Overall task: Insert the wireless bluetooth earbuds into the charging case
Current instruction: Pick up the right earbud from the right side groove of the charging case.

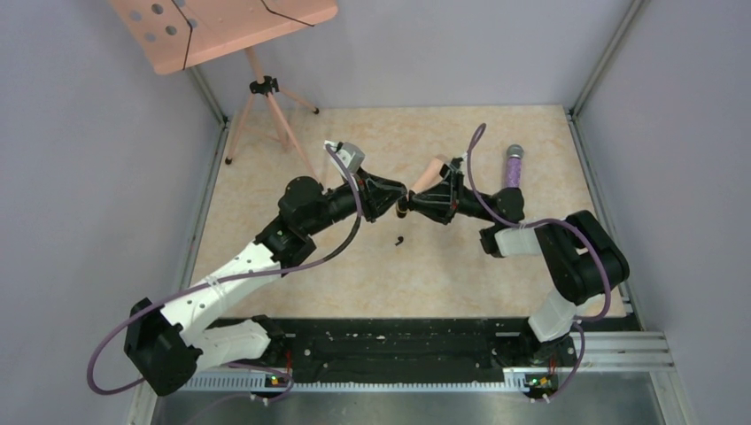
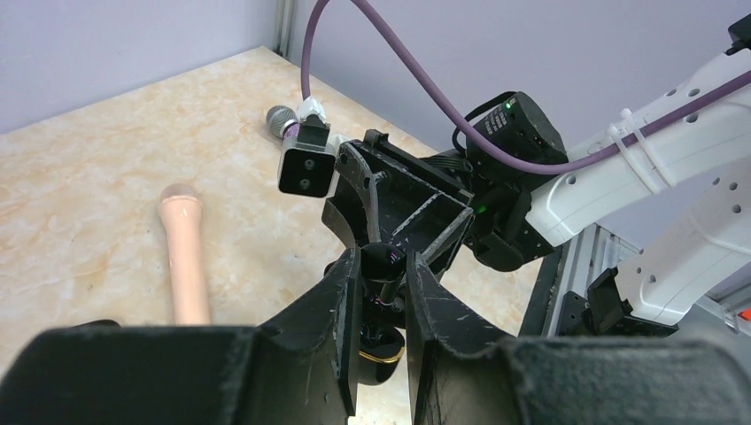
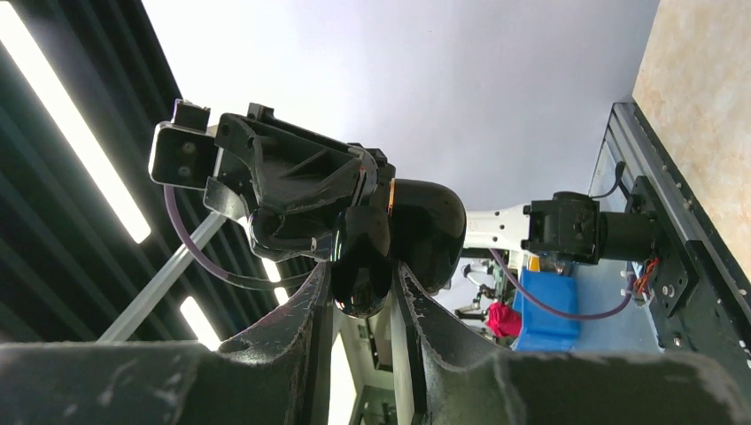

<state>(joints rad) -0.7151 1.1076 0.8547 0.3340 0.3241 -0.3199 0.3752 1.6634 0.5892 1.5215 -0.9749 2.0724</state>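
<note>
My two grippers meet above the middle of the table. My right gripper (image 3: 363,270) (image 1: 413,205) is shut on the glossy black charging case (image 3: 425,232), which stands open with a gold rim and is held up off the table. My left gripper (image 2: 383,258) (image 1: 395,202) is shut on a tiny black earbud (image 2: 386,263), its stem pointing down at the case (image 2: 394,352) just beneath it. Whether the bud touches the case is hidden. A second earbud (image 1: 398,239) lies on the table just in front of the grippers.
A pink microphone-shaped stick (image 1: 430,173) (image 2: 184,257) lies just behind the grippers. A purple microphone (image 1: 514,164) lies at the back right. A pink board on a tripod (image 1: 266,88) stands at the back left. Walls close the table on three sides.
</note>
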